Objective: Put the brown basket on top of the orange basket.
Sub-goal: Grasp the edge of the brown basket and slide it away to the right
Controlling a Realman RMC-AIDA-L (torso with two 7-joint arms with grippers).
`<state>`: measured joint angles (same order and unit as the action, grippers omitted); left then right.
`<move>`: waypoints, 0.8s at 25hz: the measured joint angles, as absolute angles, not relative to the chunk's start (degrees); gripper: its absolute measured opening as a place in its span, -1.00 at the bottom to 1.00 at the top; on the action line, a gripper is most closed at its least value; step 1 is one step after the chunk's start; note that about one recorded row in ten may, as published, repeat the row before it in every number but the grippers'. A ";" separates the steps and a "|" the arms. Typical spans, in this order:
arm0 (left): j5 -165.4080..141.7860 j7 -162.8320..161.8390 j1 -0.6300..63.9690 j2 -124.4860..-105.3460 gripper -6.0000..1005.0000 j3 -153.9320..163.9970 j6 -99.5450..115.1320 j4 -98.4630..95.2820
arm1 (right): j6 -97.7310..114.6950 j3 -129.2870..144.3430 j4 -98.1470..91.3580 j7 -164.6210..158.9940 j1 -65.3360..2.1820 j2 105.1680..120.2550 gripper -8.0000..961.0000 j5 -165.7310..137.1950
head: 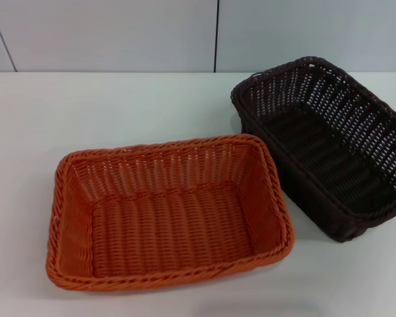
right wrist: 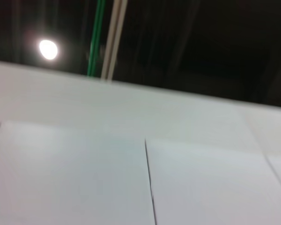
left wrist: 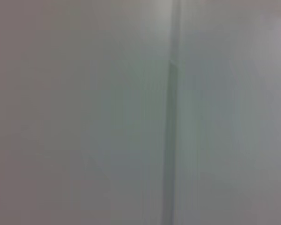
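Though neither gripper shows (state unknowable), the dark brown woven rectangular basket (head: 327,142) lies toward the tabletop's (head: 86,112) right edge, nearer the right arm, its long axis slanting beside the bright orange woven rectangular basket (head: 168,211).

You have a plain white table (head: 86,112) filling the frame below the pale wall. On it, at lower centre-left, sits the bright orange rectangular woven basket (head: 168,211); at the upper right sits the dark brown rectangular woven basket (head: 327,145), just beside its far right corner.

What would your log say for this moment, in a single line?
stage: not started | brown basket: on table, right of and behind orange basket, not stacked | both baskets: empty | arms: out of view
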<state>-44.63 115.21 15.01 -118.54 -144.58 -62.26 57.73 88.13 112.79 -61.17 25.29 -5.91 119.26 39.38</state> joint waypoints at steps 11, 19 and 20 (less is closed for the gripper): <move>-37.28 126.86 15.18 -118.06 0.59 -159.30 -69.43 38.20 | 48.26 112.96 -87.19 34.15 7.30 119.57 0.41 40.21; -37.17 126.75 14.12 -117.97 0.59 -159.43 -70.10 38.07 | 15.10 106.46 -98.20 33.85 9.27 119.54 0.41 42.64; -37.17 126.75 14.12 -117.97 0.59 -159.43 -70.10 38.07 | 15.10 106.46 -98.20 33.85 9.27 119.54 0.41 42.64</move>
<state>-37.17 126.75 14.12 -117.97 -159.43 -70.10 38.07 15.10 106.46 -98.20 33.85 9.27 119.54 42.64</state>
